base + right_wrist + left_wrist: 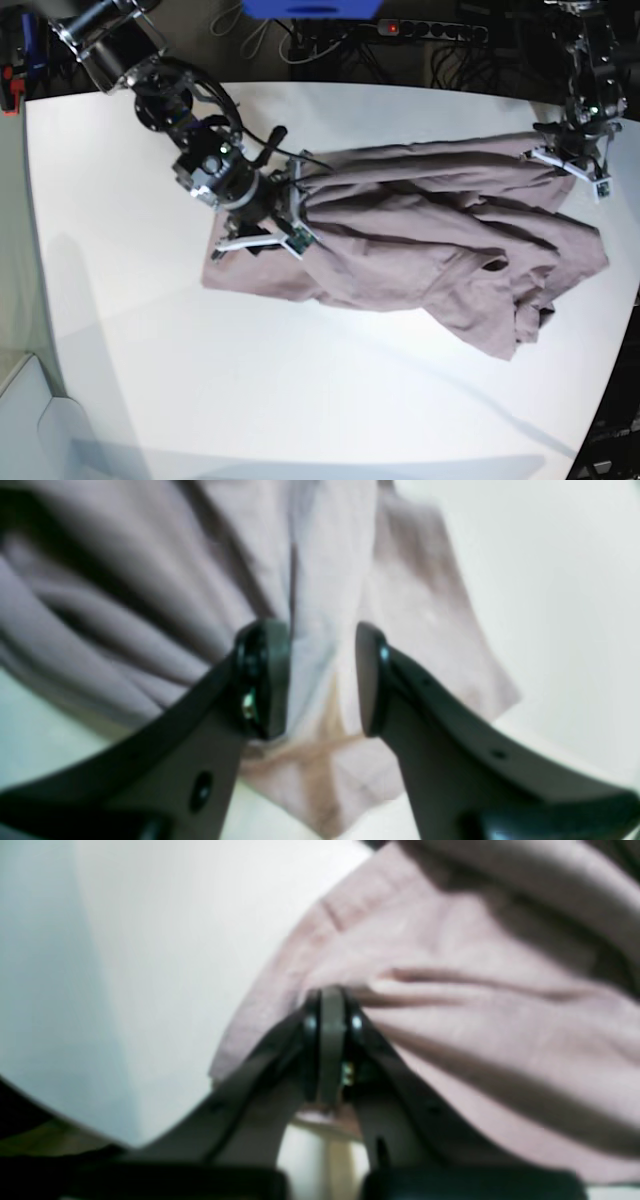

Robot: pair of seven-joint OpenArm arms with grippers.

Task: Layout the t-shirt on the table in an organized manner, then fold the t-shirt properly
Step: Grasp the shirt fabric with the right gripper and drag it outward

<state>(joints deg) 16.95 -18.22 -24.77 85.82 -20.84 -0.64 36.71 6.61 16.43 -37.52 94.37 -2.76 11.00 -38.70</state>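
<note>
The mauve-pink t-shirt [430, 240] lies rumpled across the middle and right of the white table [300, 400], stretched between both arms. At the shirt's far right corner, my left gripper [565, 160] is shut on the t-shirt. The left wrist view shows its pads pressed together [330, 1040] on the cloth's edge [475, 990]. My right gripper [290, 225] sits over the shirt's left end. In the right wrist view its jaws [317, 680] stand apart, with a ridge of fabric [320, 580] between the fingers [265, 680], so it is partly open.
Behind the table's far edge lie a power strip [430, 30], cables and a blue object [310, 8]. The table's rounded edge runs close past the shirt on the right [625, 300]. Bare white tabletop [550, 580] lies beside the right gripper.
</note>
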